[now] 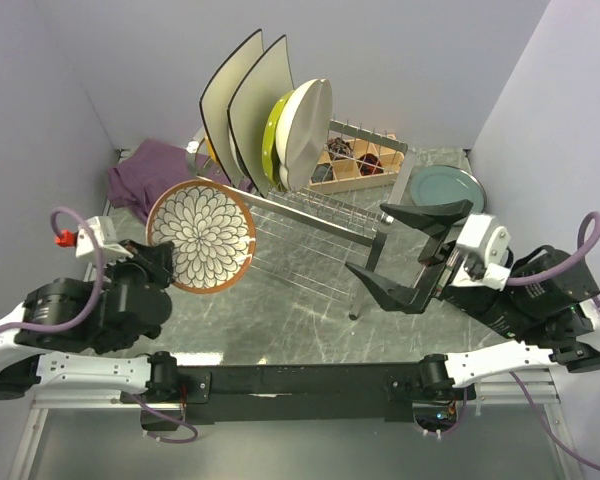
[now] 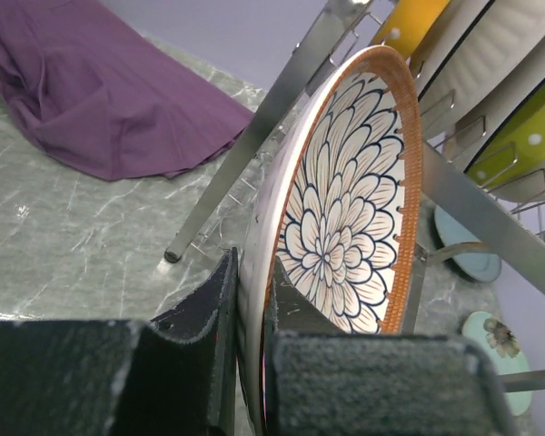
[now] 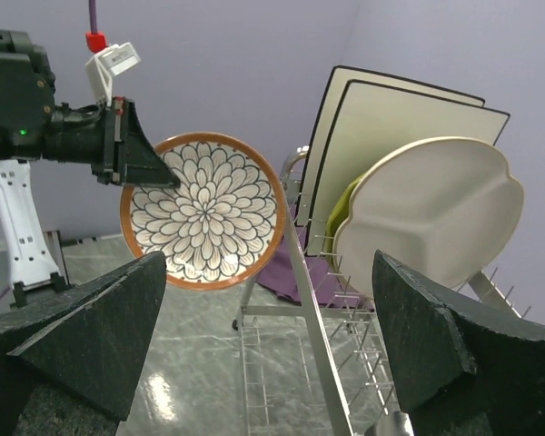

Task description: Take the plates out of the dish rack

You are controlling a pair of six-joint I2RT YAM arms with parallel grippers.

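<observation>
Marble table (image 1: 290, 325); left gripper (image 1: 163, 262) clamps patterned plate (image 1: 202, 235).

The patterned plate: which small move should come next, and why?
Probably draw the patterned plate away from the dish rack, toward the near edge: jaws of the left gripper clamp its rim, but it hangs upright close to the rack's rail.

No lettering, label, brand, number or sign can be read anywhere in these views.
</observation>
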